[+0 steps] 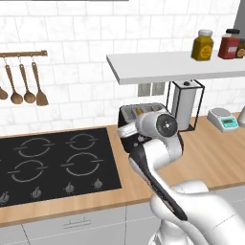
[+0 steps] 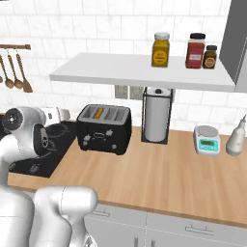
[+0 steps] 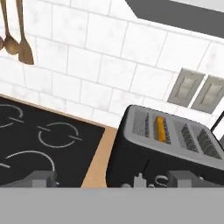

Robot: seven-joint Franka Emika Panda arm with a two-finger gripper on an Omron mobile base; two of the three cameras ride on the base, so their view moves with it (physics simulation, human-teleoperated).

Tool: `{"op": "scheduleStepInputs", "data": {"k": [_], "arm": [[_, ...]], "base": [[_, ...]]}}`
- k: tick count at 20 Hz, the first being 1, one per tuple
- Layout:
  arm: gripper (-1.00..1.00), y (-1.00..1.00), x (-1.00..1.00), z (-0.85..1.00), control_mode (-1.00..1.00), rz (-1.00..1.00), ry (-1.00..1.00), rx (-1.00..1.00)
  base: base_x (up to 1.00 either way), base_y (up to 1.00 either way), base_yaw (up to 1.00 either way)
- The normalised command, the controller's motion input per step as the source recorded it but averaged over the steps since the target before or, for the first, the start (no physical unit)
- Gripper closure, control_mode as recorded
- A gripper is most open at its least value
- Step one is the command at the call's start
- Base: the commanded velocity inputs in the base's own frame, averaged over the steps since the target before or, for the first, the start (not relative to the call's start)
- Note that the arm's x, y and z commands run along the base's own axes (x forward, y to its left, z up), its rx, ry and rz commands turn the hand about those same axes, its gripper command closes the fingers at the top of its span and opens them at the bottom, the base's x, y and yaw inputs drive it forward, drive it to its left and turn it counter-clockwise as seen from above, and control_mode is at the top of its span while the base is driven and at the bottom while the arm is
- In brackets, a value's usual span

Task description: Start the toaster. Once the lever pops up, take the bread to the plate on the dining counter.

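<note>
The black toaster (image 2: 103, 128) stands on the wood counter against the tiled wall, right of the hob; it also shows as the toaster (image 1: 128, 114), half hidden behind my wrist. An orange-tan edge of the bread (image 2: 98, 113) sticks up from one of its slots, seen closer as the bread (image 3: 161, 128). My gripper (image 3: 113, 179) hovers just left of and slightly above the toaster (image 3: 144, 162), aimed at its near end. Its fingertips (image 3: 41, 178) stand wide apart, open, with nothing between them. The plate and the dining counter are out of view.
A black hob (image 1: 52, 160) lies left of the toaster. A paper-towel holder (image 2: 157, 120), a kitchen scale (image 2: 208, 140) and a white bottle (image 2: 237, 135) stand to its right. A white shelf (image 2: 140, 72) with jars hangs above. Wooden spoons (image 1: 24, 86) hang on the wall.
</note>
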Motion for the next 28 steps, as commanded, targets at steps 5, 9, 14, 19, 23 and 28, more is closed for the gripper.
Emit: {"op": "scheduleStepInputs", "data": {"k": [5, 9, 14, 19, 23, 28], "arm": [[-1.00, 0.36, -0.25, 0.10, -1.00, -0.09, 0.53, -0.11], [-1.00, 0.44, -0.21, -0.46, -1.00, -0.06, 0.06, -0.19], [-1.00, 0.08, -0.02, -0.53, -1.00, 0.00, 0.00, -0.08], [-1.00, 0.00, -0.06, -0.05, -1.00, 0.00, -0.05, 0.00], [-1.00, 0.00, -0.09, 0.08, -1.00, 0.00, -0.12, 0.00], [-1.00, 0.00, 0.00, 0.00, -1.00, 0.00, -0.01, 0.00]], "base": [[0.00, 0.00, 0.00], [0.00, 0.00, 0.00], [0.00, 0.00, 0.00], [0.00, 0.00, 0.00], [0.00, 0.00, 0.00], [0.00, 0.00, 0.00]]}}
